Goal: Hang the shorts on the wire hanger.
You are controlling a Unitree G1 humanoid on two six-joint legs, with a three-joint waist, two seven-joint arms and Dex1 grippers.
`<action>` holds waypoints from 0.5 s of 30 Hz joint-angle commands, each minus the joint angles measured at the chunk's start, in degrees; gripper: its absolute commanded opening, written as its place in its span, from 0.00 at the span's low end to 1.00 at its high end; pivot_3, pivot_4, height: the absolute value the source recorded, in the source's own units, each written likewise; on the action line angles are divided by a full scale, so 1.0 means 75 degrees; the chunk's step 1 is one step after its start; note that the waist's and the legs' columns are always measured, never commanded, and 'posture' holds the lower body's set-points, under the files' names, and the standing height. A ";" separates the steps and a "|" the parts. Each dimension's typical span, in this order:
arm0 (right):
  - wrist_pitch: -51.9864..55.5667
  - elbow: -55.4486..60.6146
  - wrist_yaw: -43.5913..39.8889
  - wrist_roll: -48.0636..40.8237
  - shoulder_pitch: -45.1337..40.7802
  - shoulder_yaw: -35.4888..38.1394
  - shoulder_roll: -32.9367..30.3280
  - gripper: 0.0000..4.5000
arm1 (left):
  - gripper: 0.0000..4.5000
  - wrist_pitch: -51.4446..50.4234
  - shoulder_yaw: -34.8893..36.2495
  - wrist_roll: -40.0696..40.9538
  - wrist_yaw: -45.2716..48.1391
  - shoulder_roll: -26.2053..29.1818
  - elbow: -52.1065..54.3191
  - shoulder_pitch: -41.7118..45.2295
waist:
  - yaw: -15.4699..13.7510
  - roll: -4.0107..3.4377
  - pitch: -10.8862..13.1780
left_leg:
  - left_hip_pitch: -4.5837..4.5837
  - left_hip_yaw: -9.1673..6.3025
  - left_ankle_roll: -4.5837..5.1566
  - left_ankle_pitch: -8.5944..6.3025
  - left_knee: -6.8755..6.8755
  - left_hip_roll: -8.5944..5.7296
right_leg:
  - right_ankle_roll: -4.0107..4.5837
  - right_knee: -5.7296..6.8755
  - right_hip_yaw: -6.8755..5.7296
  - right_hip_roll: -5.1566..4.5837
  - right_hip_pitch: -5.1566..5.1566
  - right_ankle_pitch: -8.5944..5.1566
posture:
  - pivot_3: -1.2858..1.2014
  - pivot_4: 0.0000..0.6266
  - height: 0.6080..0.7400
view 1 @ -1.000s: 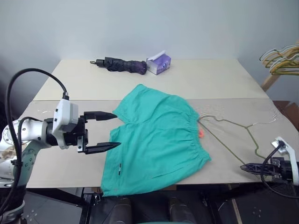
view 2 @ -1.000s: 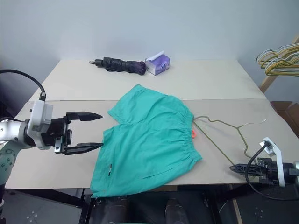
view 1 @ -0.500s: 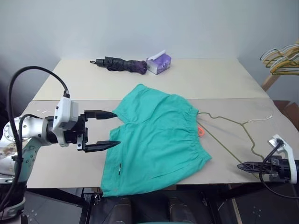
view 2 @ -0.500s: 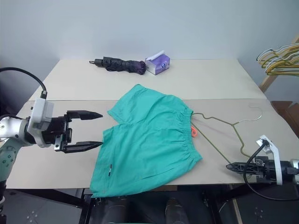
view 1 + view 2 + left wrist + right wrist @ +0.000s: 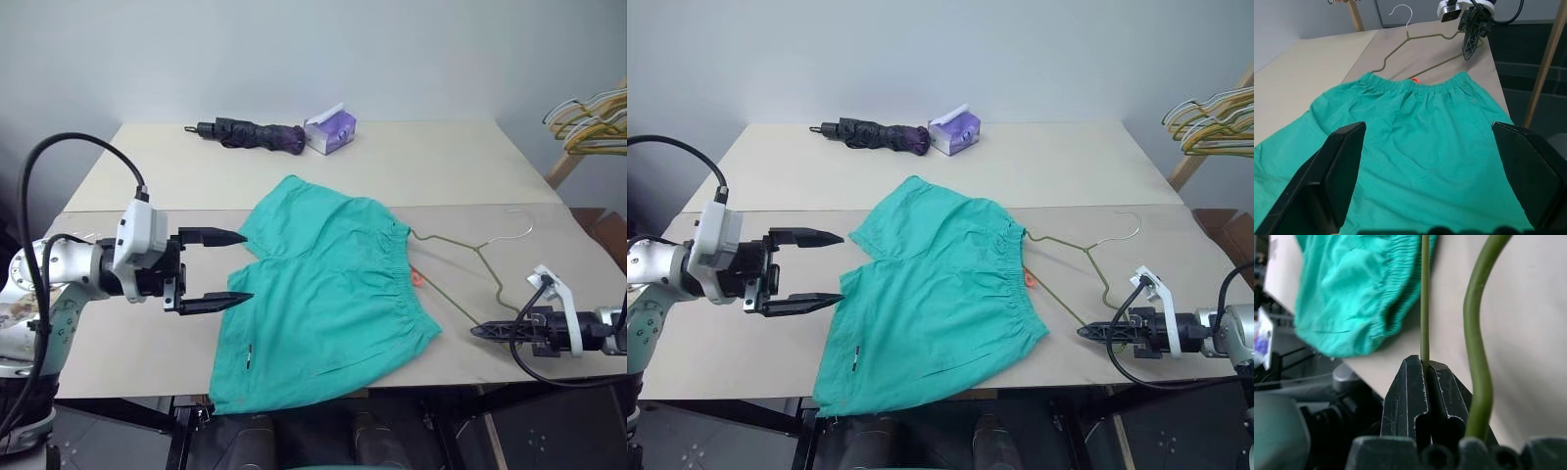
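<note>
The right gripper (image 5: pixel 1089 333) pinched the hanger (image 5: pixel 1073 250) by its corner (likely to slide it into the shorts (image 5: pixel 940 294)), while the left gripper (image 5: pixel 808 269) hovered open beside the hem.

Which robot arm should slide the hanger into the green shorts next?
The right. Its claw is shut on the hanger, right beside the shorts' waistband. The left claw is open at the leg end, holding nothing.

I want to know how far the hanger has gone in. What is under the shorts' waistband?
One corner of the wire hanger disappears beneath the waistband of the shorts, beside the orange tag. How far it reaches underneath is covered by fabric. The right tool is shut on the wire.
</note>
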State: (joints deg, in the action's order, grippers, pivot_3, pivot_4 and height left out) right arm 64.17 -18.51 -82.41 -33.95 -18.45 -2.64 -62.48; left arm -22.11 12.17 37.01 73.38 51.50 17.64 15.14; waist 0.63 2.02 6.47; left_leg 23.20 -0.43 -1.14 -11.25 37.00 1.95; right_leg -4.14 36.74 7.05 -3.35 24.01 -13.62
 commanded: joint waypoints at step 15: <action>-0.0520 -0.1367 -0.1143 0.0932 -0.2010 -0.1352 0.0577 0.00 | 0.99 0.0392 0.0039 -0.0199 0.0076 0.0057 -0.0076 0.0106 | -0.0071 0.0003 -0.0014 | 0.0009 -0.0001 -0.0003 0.0002 0.0000 0.0002 | 0.0002 -0.0001 -0.0004 0.0004 0.0006 0.0007 | 0.57 0.10 1.00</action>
State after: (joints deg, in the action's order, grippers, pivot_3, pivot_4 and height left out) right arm 61.44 -30.18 -87.23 -26.72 -32.45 -12.98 -56.39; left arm -19.89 12.03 35.35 74.30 51.59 16.85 14.91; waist 0.10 2.04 6.36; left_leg 23.27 -0.44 -1.16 -11.24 37.00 1.97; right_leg -4.13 36.73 7.02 -3.33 24.06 -13.57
